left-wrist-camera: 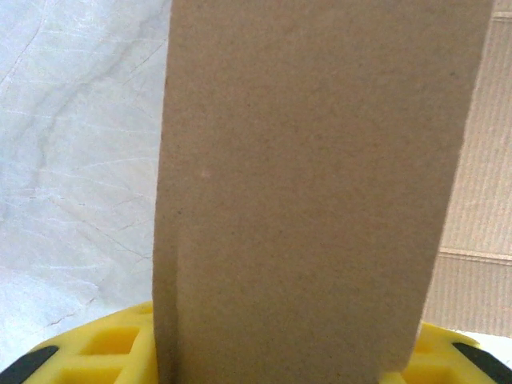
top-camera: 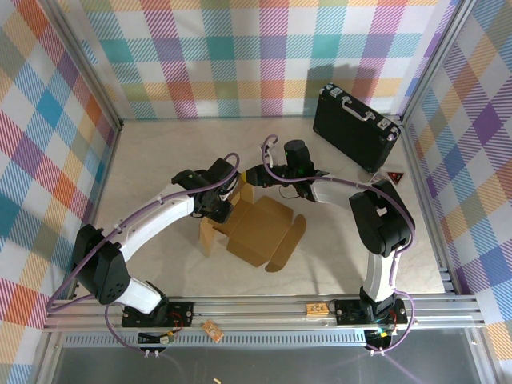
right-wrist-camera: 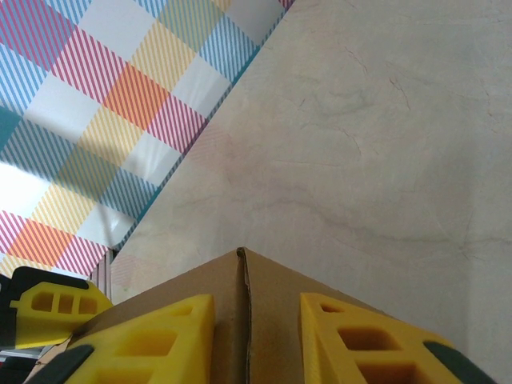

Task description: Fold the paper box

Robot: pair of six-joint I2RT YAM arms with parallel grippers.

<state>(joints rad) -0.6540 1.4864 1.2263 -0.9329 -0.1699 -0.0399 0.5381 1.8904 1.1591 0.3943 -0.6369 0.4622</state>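
Two grippers: both at the paper box, mid-table.
Left gripper: clamped on an upright flap.
Right gripper: fingers straddle a folded cardboard edge; gripping or not, cannot tell.
Box: partly folded, one flap lying flat.

In the left wrist view, a flap of the plain brown corrugated cardboard paper box hides the gap of the left end effector, so its grip is unreadable. The right end effector is cut off by the bottom edge, and whether it touches the box corner is unclear.
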